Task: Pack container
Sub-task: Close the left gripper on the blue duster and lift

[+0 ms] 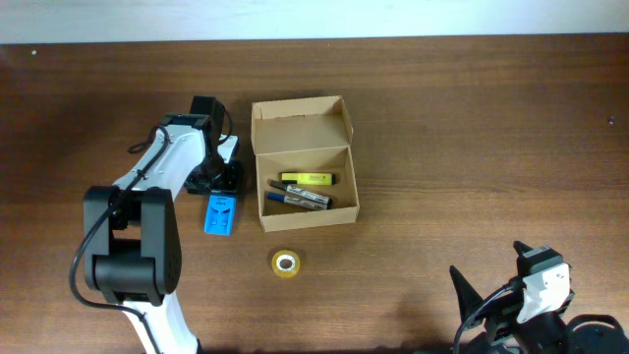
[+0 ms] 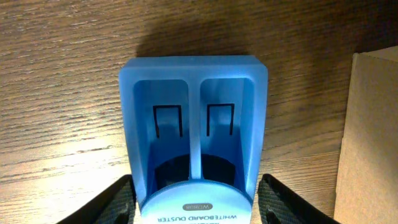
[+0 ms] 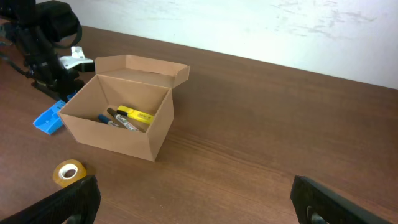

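1. Left pincer [image 2: 196, 179], released, its fingers on either side of the blue duster [image 2: 194, 124], whose label reads "WHITEBOARD DUSTER".
2. Container [image 1: 305, 162] at the duster's 2 o'clock, lid open, holding a yellow highlighter [image 1: 307, 178] and markers [image 1: 300, 198].
3. Tape roll [image 1: 286, 263] on the tabletop [image 1: 472, 147], at the container's 6 o'clock.
4. Right pincer [image 3: 194, 183], released, at the container's 4 o'clock and well apart from it.

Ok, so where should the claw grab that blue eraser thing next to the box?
Pinch the blue duster across its two long side walls, coming straight down from above. It lies flat on the table, open side up, and it is narrow enough that the open left claw has a finger on either side of it.
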Robot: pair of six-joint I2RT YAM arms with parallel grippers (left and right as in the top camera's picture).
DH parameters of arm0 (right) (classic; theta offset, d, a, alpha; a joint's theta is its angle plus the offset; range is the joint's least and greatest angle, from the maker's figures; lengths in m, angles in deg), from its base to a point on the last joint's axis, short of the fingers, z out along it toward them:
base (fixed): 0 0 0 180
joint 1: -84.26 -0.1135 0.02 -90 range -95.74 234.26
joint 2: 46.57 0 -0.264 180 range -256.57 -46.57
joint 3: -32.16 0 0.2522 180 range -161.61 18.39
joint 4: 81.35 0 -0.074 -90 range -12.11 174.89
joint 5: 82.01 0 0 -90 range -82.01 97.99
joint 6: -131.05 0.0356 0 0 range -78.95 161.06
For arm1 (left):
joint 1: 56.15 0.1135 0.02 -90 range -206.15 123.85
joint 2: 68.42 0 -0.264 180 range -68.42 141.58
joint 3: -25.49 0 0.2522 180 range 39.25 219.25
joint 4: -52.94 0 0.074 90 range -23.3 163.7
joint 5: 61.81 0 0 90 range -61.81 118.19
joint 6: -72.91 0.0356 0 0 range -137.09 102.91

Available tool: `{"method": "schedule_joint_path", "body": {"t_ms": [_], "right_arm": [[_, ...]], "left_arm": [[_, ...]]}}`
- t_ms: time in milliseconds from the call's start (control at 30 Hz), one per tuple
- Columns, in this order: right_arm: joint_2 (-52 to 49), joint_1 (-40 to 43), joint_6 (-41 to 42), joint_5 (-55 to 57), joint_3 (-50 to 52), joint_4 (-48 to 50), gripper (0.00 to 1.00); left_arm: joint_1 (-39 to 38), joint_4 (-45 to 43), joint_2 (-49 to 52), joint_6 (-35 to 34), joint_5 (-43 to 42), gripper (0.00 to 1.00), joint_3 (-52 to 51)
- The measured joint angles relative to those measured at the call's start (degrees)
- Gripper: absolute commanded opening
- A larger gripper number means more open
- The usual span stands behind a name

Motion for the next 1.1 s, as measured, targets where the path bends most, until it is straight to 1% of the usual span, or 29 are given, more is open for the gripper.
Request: {"method": "schedule_joint_path", "body": {"t_ms": [33, 767, 800, 833, 1033, 1100], "right_arm": [[0.0, 0.0, 0.0, 0.0, 0.0, 0.0, 0.99], [0.0, 0.0, 0.0, 0.0, 0.0, 0.0, 0.99], [0.0, 0.0, 0.0, 0.0, 0.0, 0.0, 0.99], [0.0, 0.0, 0.0, 0.0, 0.0, 0.0, 0.99], [0.0, 0.0, 0.0, 0.0, 0.0, 0.0, 0.99], [0.0, 0.0, 0.0, 0.0, 0.0, 0.0, 0.99]], "left_arm": [[0.0, 0.0, 0.0, 0.0, 0.0, 0.66, 0.0], [-0.8, 0.0, 0.0, -0.2, 0.5, 0.65, 0.0], [-0.8, 0.0, 0.0, -0.2, 0.5, 0.64, 0.0], [-0.8, 0.0, 0.0, -0.2, 0.5, 0.60, 0.0], [-0.8, 0.0, 1.0, -0.2, 0.8, 0.60, 0.0], [-0.8, 0.0, 1.4, -0.2, 0.9, 0.46, 0.0]]}}
